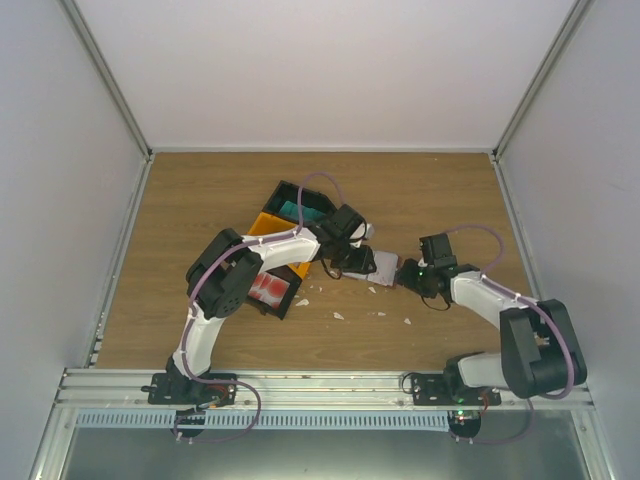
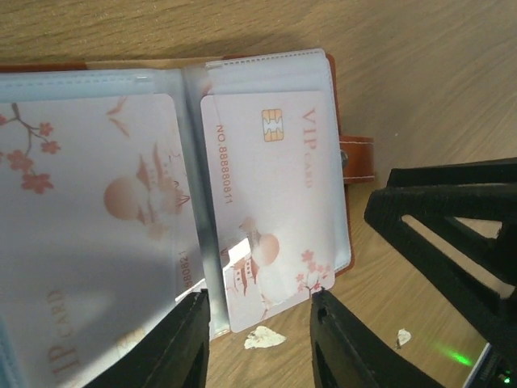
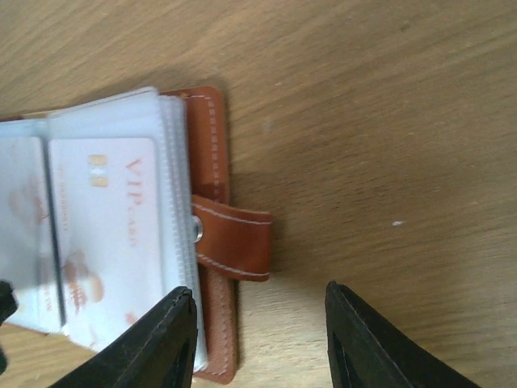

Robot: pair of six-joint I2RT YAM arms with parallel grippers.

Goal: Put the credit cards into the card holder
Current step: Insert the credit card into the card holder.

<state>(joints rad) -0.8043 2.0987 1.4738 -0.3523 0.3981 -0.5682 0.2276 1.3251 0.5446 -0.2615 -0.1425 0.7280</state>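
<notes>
The reddish-brown card holder [image 2: 355, 158] lies open on the wood, its clear sleeves spread out [image 1: 384, 267]. A pale pink-white VIP credit card [image 2: 271, 202] sits partly inside the right sleeve, its near end sticking out. My left gripper [image 2: 258, 319] is open, its tips on either side of that near end. Another pink-white card [image 2: 97, 218] fills the left sleeve. My right gripper [image 3: 258, 323] is open over the holder's strap side [image 3: 234, 242], its left finger [image 3: 166, 339] above the sleeve edges. More credit cards lie in the bins: teal ones [image 1: 293, 209] and red-and-white ones [image 1: 268, 287].
Black bins [image 1: 282, 192] and a yellow one [image 1: 268, 222] stand close by, left of the left gripper. White flecks [image 1: 338, 315] dot the wood near the holder. The right gripper's black frame [image 2: 452, 234] stands just right of the holder.
</notes>
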